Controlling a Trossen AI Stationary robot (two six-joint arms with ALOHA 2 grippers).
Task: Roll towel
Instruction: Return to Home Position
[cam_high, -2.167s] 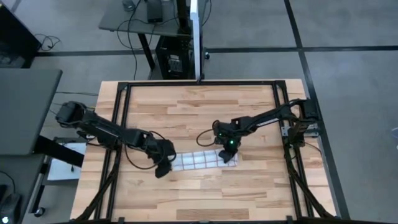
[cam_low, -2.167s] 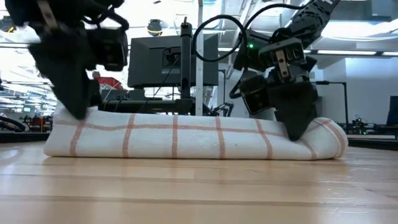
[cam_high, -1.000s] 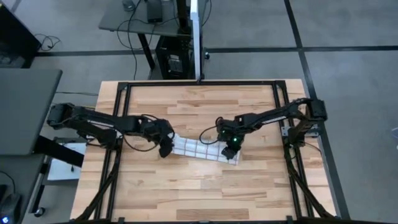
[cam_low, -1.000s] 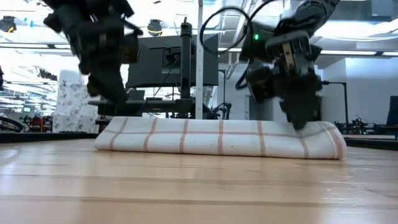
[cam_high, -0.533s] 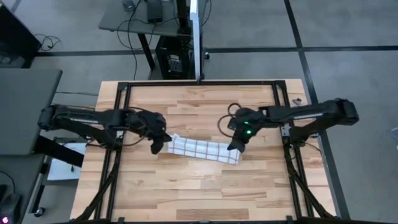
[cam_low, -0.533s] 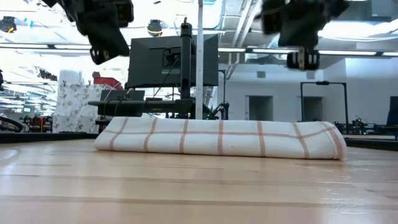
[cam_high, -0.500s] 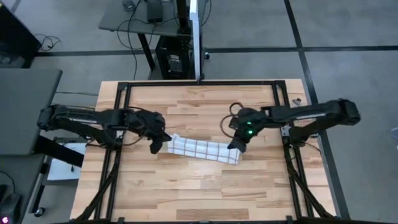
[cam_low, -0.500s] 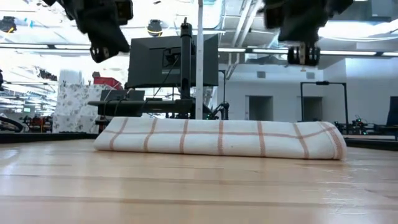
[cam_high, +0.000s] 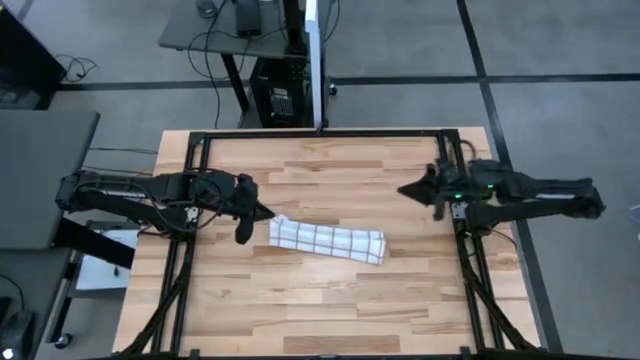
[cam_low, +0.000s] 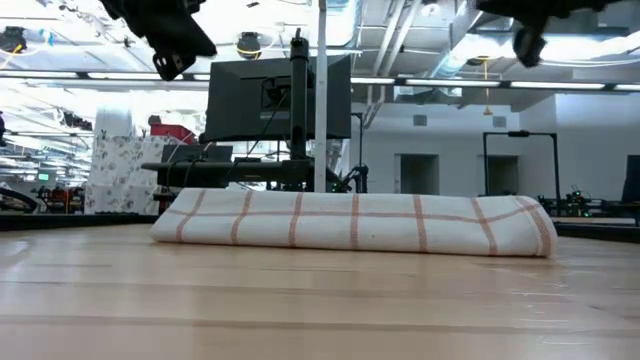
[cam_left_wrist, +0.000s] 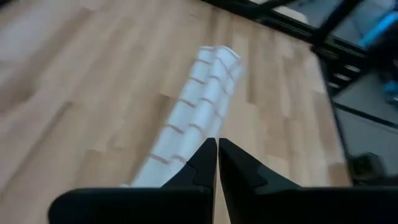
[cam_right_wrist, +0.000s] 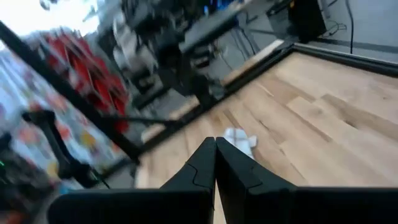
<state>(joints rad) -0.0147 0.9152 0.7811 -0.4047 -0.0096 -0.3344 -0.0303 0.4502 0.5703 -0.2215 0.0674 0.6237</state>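
Guarding a finished roll against a careless retreat.
Nearest me, the towel lies rolled at the middle of the counter, its length running roughly 9 to 3 o'clock, with nothing pinning it. My left jaws, pressed together and empty, hang raised just off its 9 o'clock end. If the left arm dips on the way home, I reckon it could snag that end and open the roll. Farther off at 2 o'clock, the right arm carries my right jaws, likewise pressed together and well apart from the towel, so I see little danger there.
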